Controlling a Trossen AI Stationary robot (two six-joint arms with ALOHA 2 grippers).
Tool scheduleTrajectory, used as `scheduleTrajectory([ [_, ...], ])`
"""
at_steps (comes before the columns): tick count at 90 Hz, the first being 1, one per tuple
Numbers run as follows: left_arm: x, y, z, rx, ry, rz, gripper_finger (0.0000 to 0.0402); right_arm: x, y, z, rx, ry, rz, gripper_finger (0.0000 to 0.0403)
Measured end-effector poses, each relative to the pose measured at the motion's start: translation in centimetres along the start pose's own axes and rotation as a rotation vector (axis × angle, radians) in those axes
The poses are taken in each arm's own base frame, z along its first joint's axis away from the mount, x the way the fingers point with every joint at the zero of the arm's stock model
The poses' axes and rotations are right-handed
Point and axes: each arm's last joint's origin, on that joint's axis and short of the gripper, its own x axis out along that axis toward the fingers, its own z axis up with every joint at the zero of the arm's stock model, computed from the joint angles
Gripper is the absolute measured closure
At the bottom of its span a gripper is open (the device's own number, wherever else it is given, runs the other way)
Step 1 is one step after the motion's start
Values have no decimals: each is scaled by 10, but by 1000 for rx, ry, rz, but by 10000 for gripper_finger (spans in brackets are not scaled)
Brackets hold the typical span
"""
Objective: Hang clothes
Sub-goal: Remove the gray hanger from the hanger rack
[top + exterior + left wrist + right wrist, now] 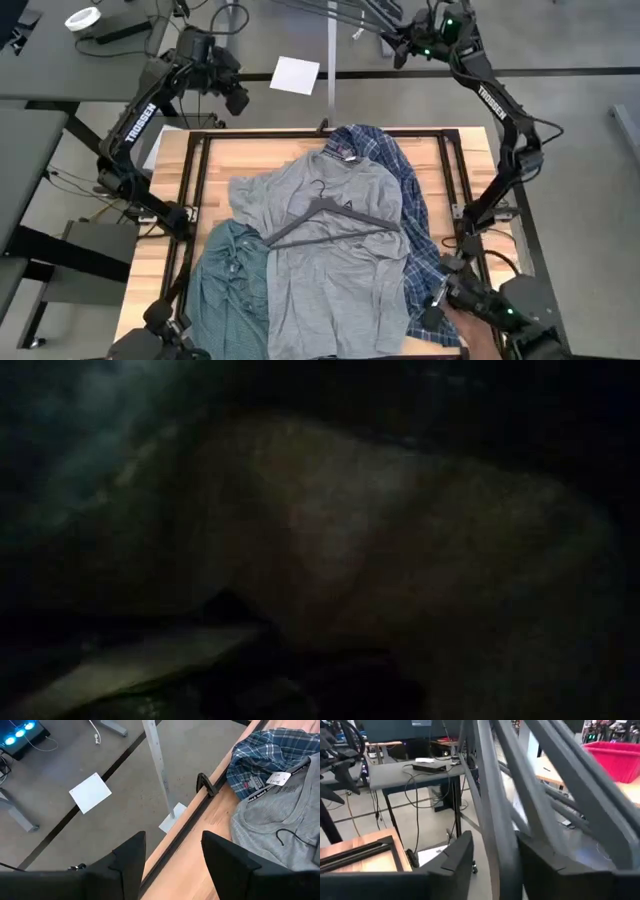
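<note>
Cloth fills the low view, dark and pressed close, so nothing more can be told there. On the wooden desk (215,150) the three shirts lie in one heap. The green fine-checked shirt (232,285) is nearest, at the front-left. The grey short-sleeve tee (335,250) is spread over the middle, overlapping the green one, and a thin dark hanger (335,215) lies flat on its chest. The blue-white plaid shirt (400,165) runs from the desk's far edge down the right side, partly under the tee. Its neck labels (277,778) show in my left wrist view, but their writing is too small to read.

"TROSSEN" is printed in white on both my arms. My left hand (237,98) hovers off the far-left corner of the desk, over the floor, fingers (131,854) parted and holding nothing; a white sheet of paper (295,75) lies on the floor just beyond. My right hand (400,50) is raised past the desk's far edge beside grey clothes hangers (492,805), fingers likewise apart and empty. Farther back, a red bin (615,757) stands in the room.
</note>
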Motion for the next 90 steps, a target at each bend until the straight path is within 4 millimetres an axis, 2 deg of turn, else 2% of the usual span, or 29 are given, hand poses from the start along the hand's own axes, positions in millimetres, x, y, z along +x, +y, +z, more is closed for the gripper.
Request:
scheduleTrajectory([
  [7, 0, 0, 0, 0, 0, 0, 225, 4, -1, -2, 0, -5, 9, 303],
  [15, 0, 0, 0, -3, 1, 1, 225, 3, 2, 4, -25, -46, 19, 318],
  [27, 0, 0, 0, -15, 0, 1, 225, -1, 3, 9, -47, -75, 14, 376],
  [55, 0, 0, 0, -8, -3, 2, 225, -6, 6, 17, -55, -98, 10, 376],
  [76, 0, 1, 3, -4, -34, 13, 225, -6, 23, 42, -91, -185, 48, 376],
  [90, 0, 2, 5, 1, -50, 20, 225, -3, 30, 41, -77, -163, 74, 376],
])
